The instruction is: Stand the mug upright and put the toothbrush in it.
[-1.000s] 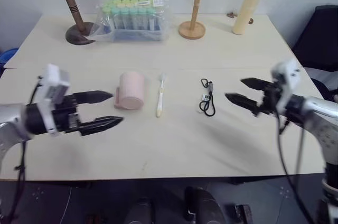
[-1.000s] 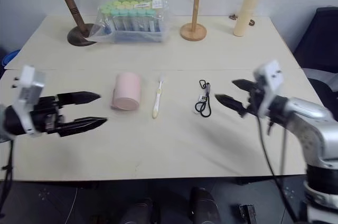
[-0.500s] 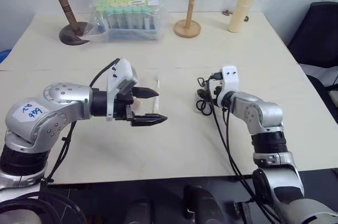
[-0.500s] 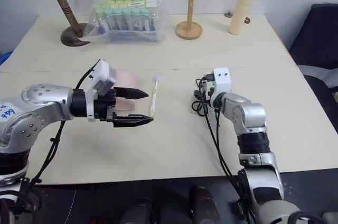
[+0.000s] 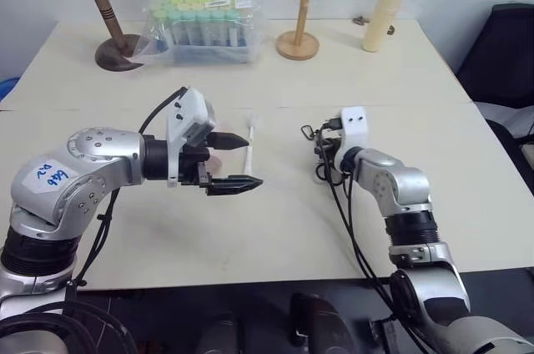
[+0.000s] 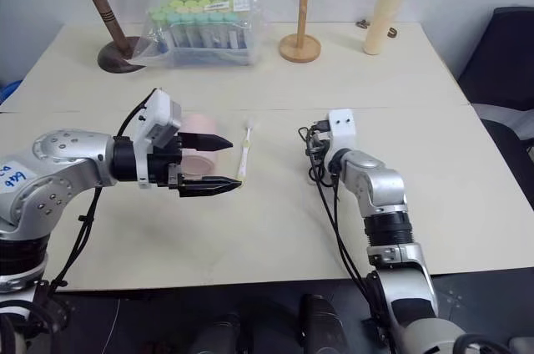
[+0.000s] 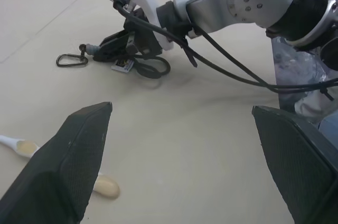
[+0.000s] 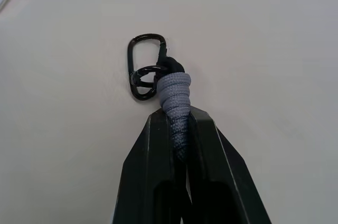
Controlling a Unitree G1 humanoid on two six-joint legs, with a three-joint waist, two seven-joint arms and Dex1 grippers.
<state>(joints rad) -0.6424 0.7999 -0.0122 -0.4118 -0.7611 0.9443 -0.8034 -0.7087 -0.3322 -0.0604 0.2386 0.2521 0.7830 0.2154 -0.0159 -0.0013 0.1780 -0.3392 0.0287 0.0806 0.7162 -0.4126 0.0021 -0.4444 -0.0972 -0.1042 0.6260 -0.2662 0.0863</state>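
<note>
On the near half of the cream table point(image 5: 275, 229), my right gripper point(image 8: 178, 129) is pinched tight on the grey wrapped part of the black cord point(image 8: 176, 102), just behind its black carabiner clip point(image 8: 143, 68), which lies flat on the tabletop. From my head I see that gripper low over the cord's loop point(image 5: 321, 172), with my white wrist camera housing point(image 5: 355, 123) above it. My left gripper point(image 5: 234, 162) hangs above the table with its two black fingers spread wide and nothing between them, pointing toward the middle of the table. The mug point(image 6: 198, 133) is pale pink and lies on its side just behind that gripper, partly hidden by the fingers. The toothbrush point(image 6: 245, 150) lies flat on the table just beside the mug, on its right, its bristled head at the far end; my lower left fingertip is well above its handle, and does not touch it. In my left wrist view the pale handle end of the toothbrush point(image 7: 105, 186) peeks out beside one finger. Along the far edge of the table stand a dark wooden hat stand point(image 5: 100, 3), a clear plastic pack of green-capped tubes point(image 5: 204, 24), a small wooden branch stand point(image 5: 300, 12) and a tall cream cylinder point(image 5: 385, 7), all well apart from both grippers.
</note>
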